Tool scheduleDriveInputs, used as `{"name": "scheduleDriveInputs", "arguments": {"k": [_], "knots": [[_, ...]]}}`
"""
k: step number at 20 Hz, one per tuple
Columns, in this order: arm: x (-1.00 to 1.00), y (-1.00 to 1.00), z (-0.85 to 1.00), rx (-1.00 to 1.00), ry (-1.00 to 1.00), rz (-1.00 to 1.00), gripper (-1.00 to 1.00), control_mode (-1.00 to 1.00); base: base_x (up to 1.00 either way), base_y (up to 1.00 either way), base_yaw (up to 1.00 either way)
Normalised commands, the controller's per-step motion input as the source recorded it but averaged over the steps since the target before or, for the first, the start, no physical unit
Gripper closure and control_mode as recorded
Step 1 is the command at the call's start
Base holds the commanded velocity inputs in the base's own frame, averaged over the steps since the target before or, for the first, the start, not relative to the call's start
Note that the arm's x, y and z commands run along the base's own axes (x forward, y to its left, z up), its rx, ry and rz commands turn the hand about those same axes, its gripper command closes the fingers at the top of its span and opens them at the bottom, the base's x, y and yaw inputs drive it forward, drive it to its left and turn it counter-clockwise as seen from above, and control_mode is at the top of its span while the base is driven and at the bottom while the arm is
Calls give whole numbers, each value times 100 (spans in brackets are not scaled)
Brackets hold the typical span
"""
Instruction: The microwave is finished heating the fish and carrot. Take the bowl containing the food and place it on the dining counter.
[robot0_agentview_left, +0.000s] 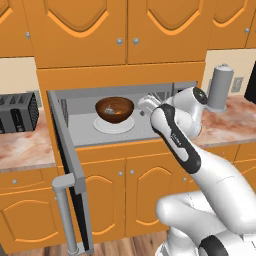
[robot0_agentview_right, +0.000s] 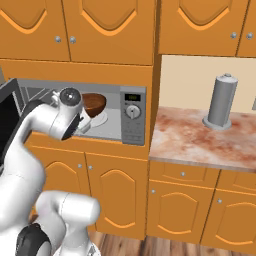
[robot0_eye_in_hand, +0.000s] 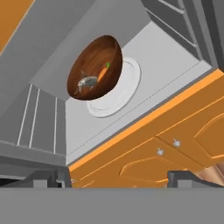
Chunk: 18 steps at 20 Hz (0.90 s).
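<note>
The microwave (robot0_agentview_left: 80, 107) stands with its door (robot0_agentview_left: 70, 165) swung out to the left. Inside, the dark reddish-brown bowl (robot0_agentview_left: 114, 109) (robot0_agentview_right: 94, 103) (robot0_eye_in_hand: 94, 68) rests on a white round plate (robot0_agentview_left: 114, 126) (robot0_eye_in_hand: 127, 85). In the bowl lie the grey fish (robot0_eye_in_hand: 87, 81) and the orange carrot (robot0_eye_in_hand: 103, 74). My gripper (robot0_agentview_left: 145, 101) (robot0_eye_in_hand: 119, 177) is at the right side of the microwave's opening, just right of the bowl and apart from it. It is open, with nothing between its fingers. The dining counter is out of view.
A black slotted toaster (robot0_agentview_left: 17, 112) sits on the counter left of the open door. A grey cylinder (robot0_agentview_left: 219, 87) (robot0_agentview_right: 221, 101) stands on the marbled counter (robot0_agentview_right: 200, 137) to the right. The door's bar handle (robot0_agentview_left: 65, 210) juts out low on the left. Orange cabinets hang above and stand below.
</note>
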Motion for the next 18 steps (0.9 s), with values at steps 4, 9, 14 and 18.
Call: {"name": "scheduleDriveInputs", "arguments": {"k": [4, 9, 14, 18], "knots": [[68, 0, -14, 0, 0, -2, -100, -100, 0, 0, 0], [64, 3, -24, 0, 0, -1, -100, -100, 0, 0, 0], [66, 15, -36, -1, 0, -1, -100, -100, 0, 0, 0], [64, 19, -30, 0, 0, -2, -100, -100, 0, 0, 0]]}}
